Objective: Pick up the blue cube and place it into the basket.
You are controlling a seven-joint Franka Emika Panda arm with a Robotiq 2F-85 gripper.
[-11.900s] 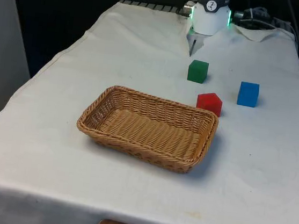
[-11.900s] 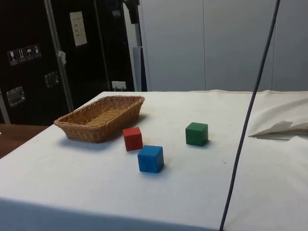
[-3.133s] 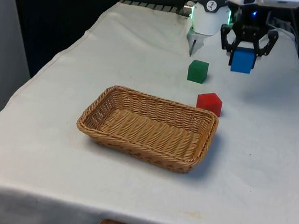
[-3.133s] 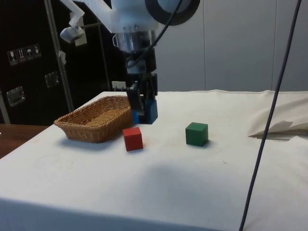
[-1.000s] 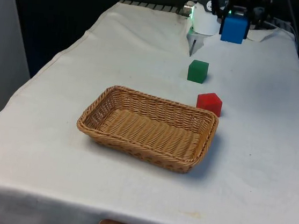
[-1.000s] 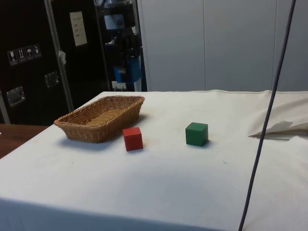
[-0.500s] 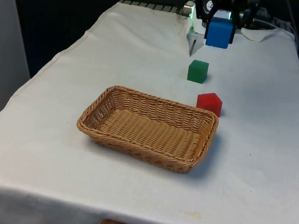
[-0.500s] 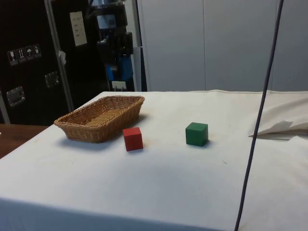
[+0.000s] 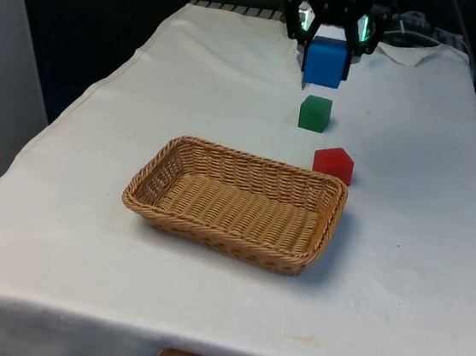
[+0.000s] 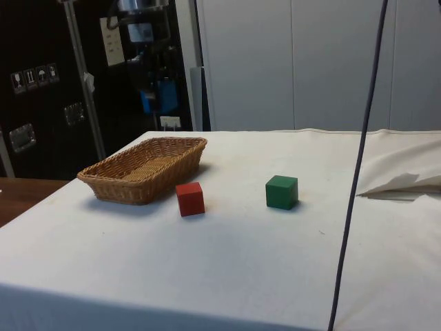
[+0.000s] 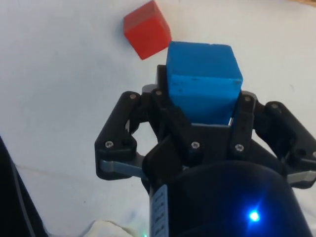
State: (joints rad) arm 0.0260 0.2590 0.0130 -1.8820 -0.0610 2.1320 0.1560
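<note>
Tool clamped on blue cube, held high at top centre of front view, clear above green cube, presumably for carrying over to basket mid-desk.

- The blue cube was a bright, plain blue on every face that showed.
- The gripper clamping it was black.
- The green cube was a dark, even green.
- The red cube was a plain red, lighter on top than on its sides.
- The basket was tan wicker, woven in close rows with a braided rim.
- The cloth over the table was white and unpatterned, with faint creases.
</note>
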